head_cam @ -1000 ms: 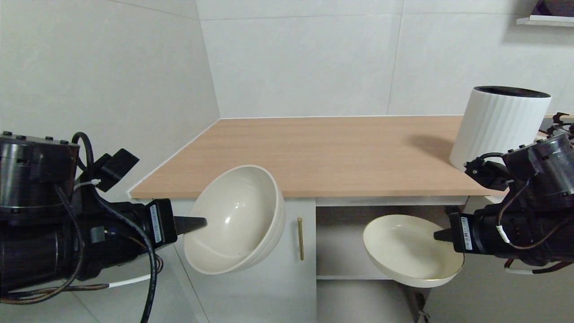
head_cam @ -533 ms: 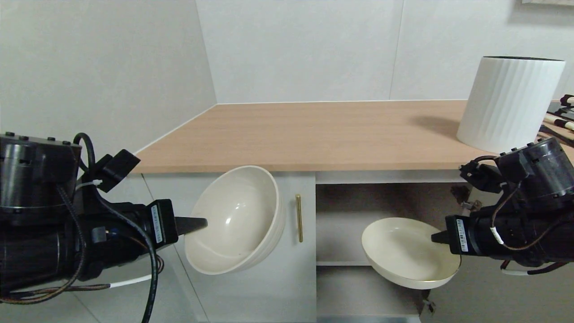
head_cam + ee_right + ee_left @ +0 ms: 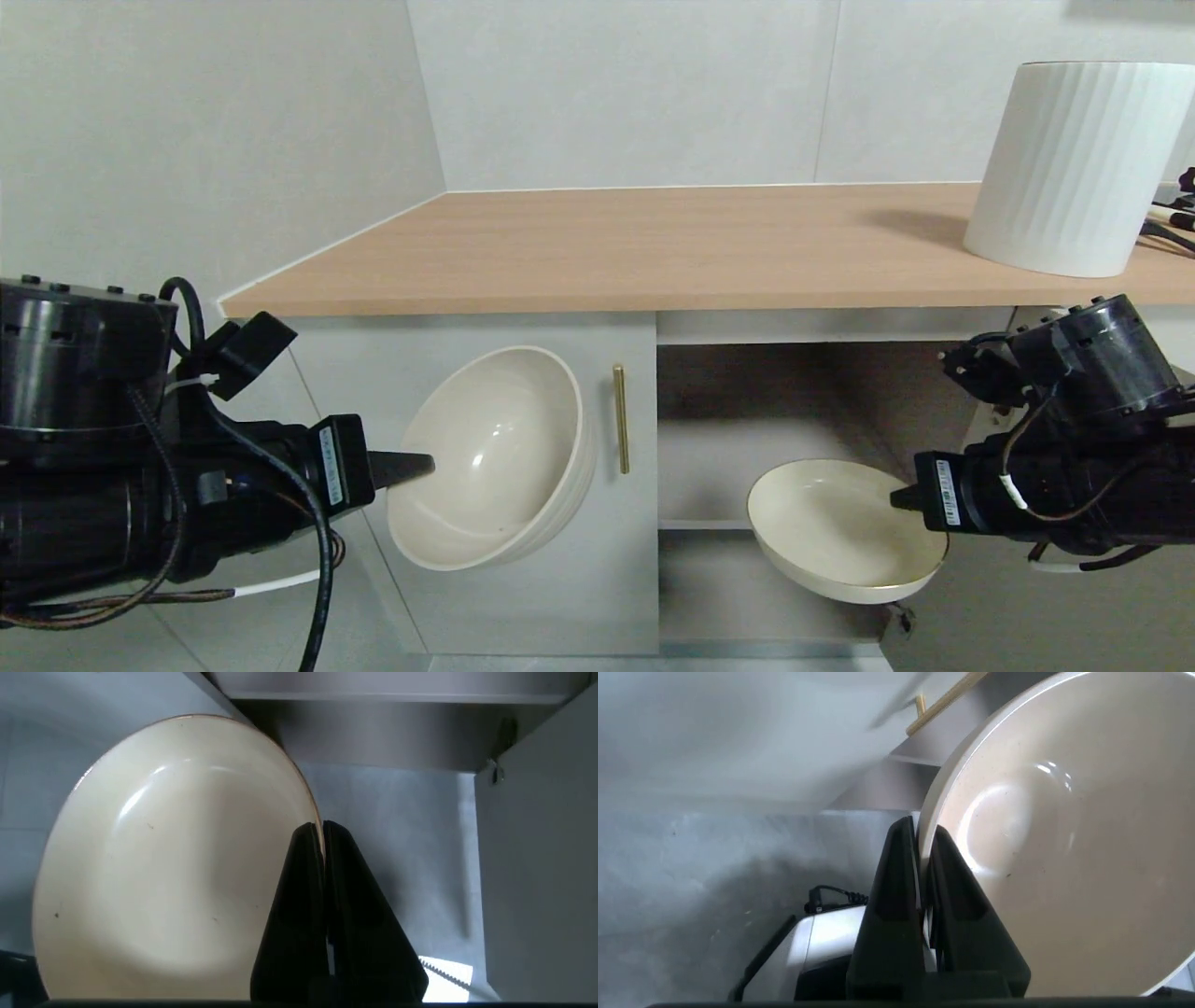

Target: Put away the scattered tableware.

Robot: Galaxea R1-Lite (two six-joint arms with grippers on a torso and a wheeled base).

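We have sunk lower over the last second, so with our left pincer (image 3: 425,464) clamped on the bowl (image 3: 495,457) rim and our right pincer (image 3: 894,499) clamped on the plate (image 3: 831,532), the open cupboard (image 3: 803,401) now lies just beyond the plate, likely ready for stowing.

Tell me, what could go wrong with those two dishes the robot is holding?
1. The left end effector pinches only the thin rim of the deep bowl, which is tipped on its side, so it might slip.
2. The bowl hangs before the closed door, near its handle, and could knock it.
3. The shallow dish in the right end effector might clip the shelf going in.
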